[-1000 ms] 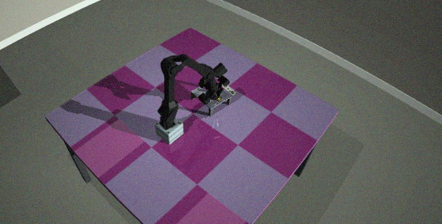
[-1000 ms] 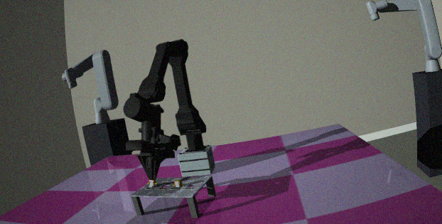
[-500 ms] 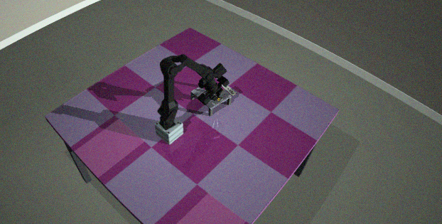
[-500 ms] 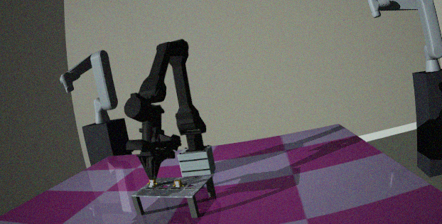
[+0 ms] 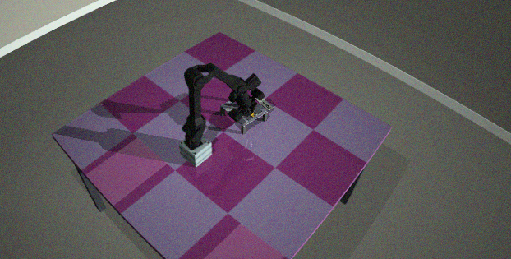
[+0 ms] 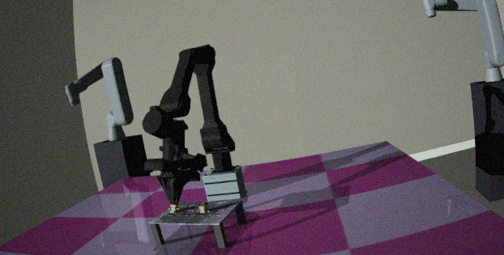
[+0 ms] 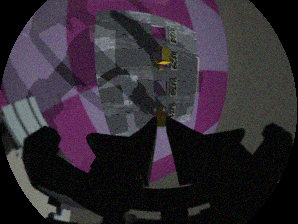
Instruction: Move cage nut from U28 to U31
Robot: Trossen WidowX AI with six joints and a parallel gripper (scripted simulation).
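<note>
A small grey rail plate (image 5: 266, 105) (image 6: 211, 217) (image 7: 125, 60) on short legs stands on the checkered table, in front of my arm's base. My gripper (image 5: 247, 111) (image 6: 173, 203) (image 7: 161, 119) points straight down over the plate's left end as the exterior view shows it. It is shut on a small yellow cage nut (image 6: 172, 208) (image 7: 161, 115), which sits at the plate's surface between the fingertips. I cannot tell whether its wings are clipped in. A second yellow cage nut (image 6: 201, 209) (image 7: 163, 61) sits in another hole further along the rail, clear of the fingers.
My arm's grey base block (image 5: 195, 152) (image 6: 222, 185) stands right behind the rail. Two grey arms on dark pedestals (image 6: 115, 105) (image 6: 488, 32) stand off the table at the left and right. The table edge (image 5: 361, 173) is far from the rail.
</note>
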